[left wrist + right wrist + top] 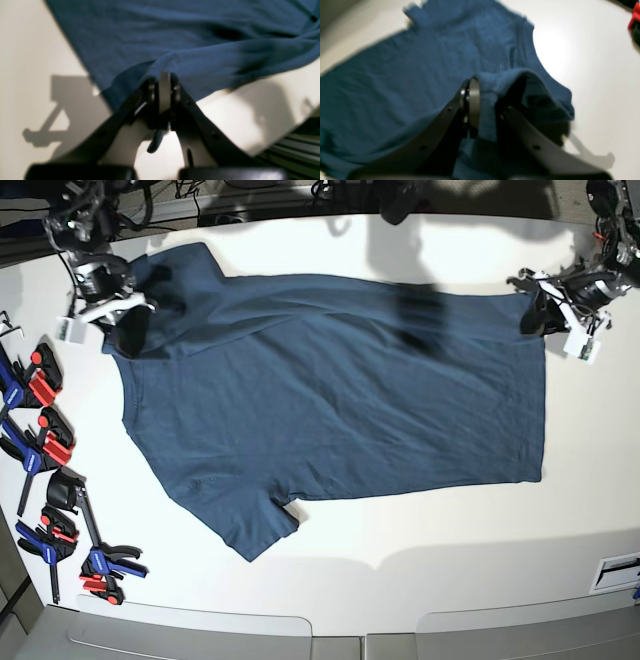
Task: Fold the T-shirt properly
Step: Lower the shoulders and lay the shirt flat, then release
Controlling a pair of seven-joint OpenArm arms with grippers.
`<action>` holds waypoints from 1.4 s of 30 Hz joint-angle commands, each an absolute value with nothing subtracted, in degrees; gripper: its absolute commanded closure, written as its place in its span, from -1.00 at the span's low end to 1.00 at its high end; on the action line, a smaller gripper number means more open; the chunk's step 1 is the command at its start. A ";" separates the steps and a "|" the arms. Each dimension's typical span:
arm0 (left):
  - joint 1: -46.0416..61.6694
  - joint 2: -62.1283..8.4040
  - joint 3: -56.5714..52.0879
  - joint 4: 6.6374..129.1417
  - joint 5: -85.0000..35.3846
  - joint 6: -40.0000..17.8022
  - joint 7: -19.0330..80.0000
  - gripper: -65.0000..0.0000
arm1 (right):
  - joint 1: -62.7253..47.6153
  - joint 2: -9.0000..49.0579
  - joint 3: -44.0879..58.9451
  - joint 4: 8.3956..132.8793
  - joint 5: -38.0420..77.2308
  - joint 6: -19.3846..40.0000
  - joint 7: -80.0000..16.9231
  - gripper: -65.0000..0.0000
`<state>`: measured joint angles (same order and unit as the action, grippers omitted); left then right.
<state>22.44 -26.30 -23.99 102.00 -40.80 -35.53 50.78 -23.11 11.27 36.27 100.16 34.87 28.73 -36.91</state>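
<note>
Across the white worktop (420, 550) lay the T-shirt (330, 400), spread flat. Left end effector (163, 85) was clamped on its hem corner, right end effector (482, 100) on the far shoulder (likely for folding that edge over).
</note>
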 commanded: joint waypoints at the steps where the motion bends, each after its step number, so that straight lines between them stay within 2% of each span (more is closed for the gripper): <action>1: 21.78 -27.70 -24.38 101.80 -41.32 -34.65 48.99 1.00 | -21.98 12.08 35.77 99.96 34.48 28.88 -34.70 1.00; 9: 21.47 -31.92 -24.38 98.56 -44.42 -32.77 44.62 1.00 | -15.46 12.08 33.34 90.30 29.91 23.57 -33.52 1.00; 15: 20.95 -32.40 -24.38 98.54 -43.64 -32.97 44.47 1.00 | -13.96 12.05 33.34 85.78 29.93 23.53 -32.88 1.00; 21: 20.97 -32.38 -24.38 96.64 -38.81 -32.97 43.13 1.00 | -13.96 12.05 33.34 85.47 29.93 23.53 -31.92 1.00; 28: 20.97 -32.38 -24.38 91.68 -39.03 -32.95 40.23 1.00 | -13.96 12.08 33.34 85.47 29.93 23.59 -31.90 1.00; 30: 20.97 -32.38 -24.38 91.26 -39.00 -32.95 39.68 1.00 | -13.98 12.05 33.34 85.47 29.93 25.54 -31.90 1.00; 31: 20.95 -32.40 -24.38 91.24 -39.00 -32.95 39.42 0.97 | -13.96 12.05 33.34 85.47 29.95 26.83 -31.88 0.90; 33: 20.95 -32.40 -24.38 91.26 -39.03 -32.95 39.09 0.56 | -13.96 12.05 33.34 85.47 30.00 29.04 -31.53 0.39; 35: 20.95 -32.42 -24.38 91.26 -39.00 -32.95 39.11 0.35 | -13.96 12.10 33.34 85.49 30.24 29.15 -31.29 0.04; 42: 20.80 -32.93 -25.45 93.82 -39.00 -32.95 38.72 0.35 | -13.98 13.34 35.14 89.19 32.05 29.15 -34.72 0.00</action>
<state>21.30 -31.42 -24.58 92.64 -37.98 -32.99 40.47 -14.44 12.32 34.72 87.96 30.98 28.69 -36.64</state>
